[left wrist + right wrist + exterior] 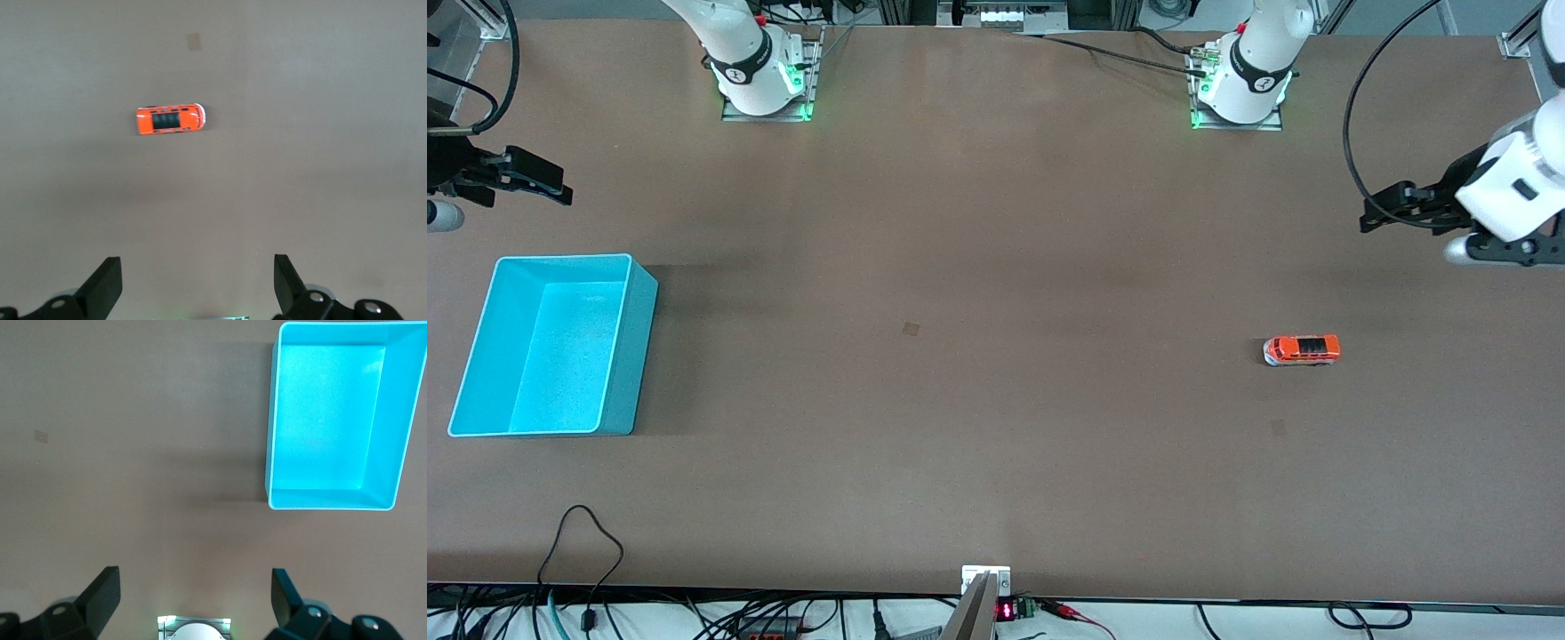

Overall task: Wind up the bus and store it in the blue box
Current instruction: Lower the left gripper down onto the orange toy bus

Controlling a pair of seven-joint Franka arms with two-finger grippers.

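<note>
The small orange bus point(1302, 349) stands on its wheels on the brown table, toward the left arm's end; it also shows in the left wrist view point(170, 120). The blue box point(560, 356) sits open and empty at the right arm's end, and shows in the right wrist view point(327, 420). My left gripper point(1383, 209) is open and empty, up over the table's end, apart from the bus; its own view point(197, 261) shows the fingers wide apart. My right gripper point(547, 185) is open and empty point(193, 573), over the table beside the box.
The arm bases point(765, 84) point(1240, 89) stand along the table's edge farthest from the camera. Two small dark marks point(911, 328) point(1279, 428) are on the table. Cables point(587, 542) and a small mount point(985, 582) lie at the nearest edge.
</note>
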